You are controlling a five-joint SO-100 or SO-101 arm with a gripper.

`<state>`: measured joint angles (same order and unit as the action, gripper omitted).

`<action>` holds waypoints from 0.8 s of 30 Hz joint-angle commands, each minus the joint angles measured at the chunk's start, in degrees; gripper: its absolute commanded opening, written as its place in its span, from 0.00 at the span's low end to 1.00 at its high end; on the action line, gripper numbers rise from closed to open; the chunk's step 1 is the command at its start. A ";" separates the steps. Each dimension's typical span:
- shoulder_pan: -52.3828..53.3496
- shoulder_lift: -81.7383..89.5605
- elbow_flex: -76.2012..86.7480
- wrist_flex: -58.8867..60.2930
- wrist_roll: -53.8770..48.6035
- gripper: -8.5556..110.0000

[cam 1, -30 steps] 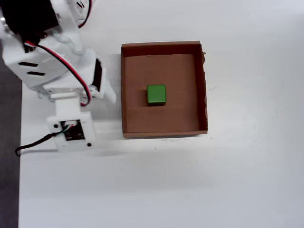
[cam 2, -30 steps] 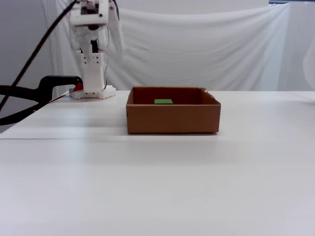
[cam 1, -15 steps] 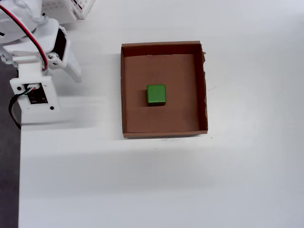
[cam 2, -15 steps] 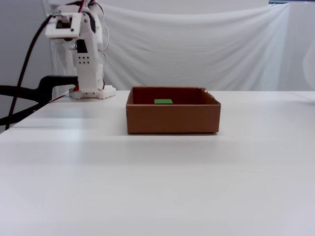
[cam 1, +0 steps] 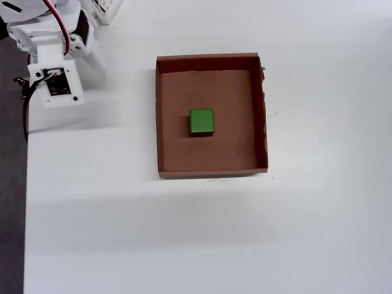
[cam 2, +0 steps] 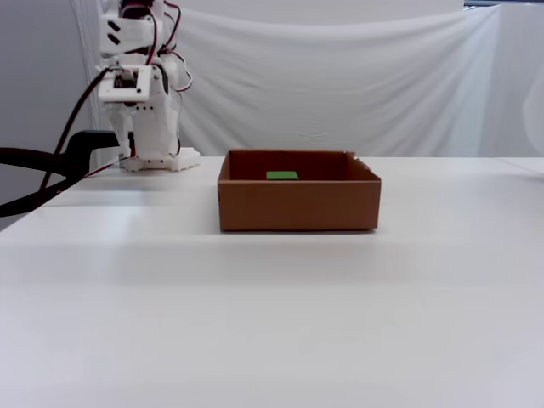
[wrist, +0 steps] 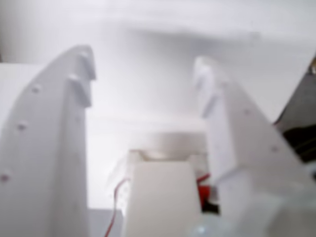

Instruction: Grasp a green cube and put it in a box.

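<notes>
White plastic fingers of my pincer stood spread apart and empty in the wrist view, with nothing but my own base and pale blur between them. I was folded back at the table's far left corner, well apart from the cardboard box. The green cube lay flat near the middle of the box floor, clear of all four walls; from the fixed view only its top showed above the brown rim. The placing looked done. Little could go wrong from here, I judged, unless I swung out again and clipped the light box, shoving it across the white table.
</notes>
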<state>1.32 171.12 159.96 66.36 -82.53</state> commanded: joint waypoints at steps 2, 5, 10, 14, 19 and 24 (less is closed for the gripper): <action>0.26 5.10 2.64 2.11 -1.32 0.24; 0.70 9.23 5.62 3.96 -1.32 0.24; 1.58 11.34 9.84 2.72 -0.62 0.24; 1.76 11.34 10.28 3.52 -0.53 0.24; 1.23 11.34 10.28 4.13 -0.44 0.23; 2.20 11.34 10.37 4.13 1.14 0.23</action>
<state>2.90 182.55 170.60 70.05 -81.65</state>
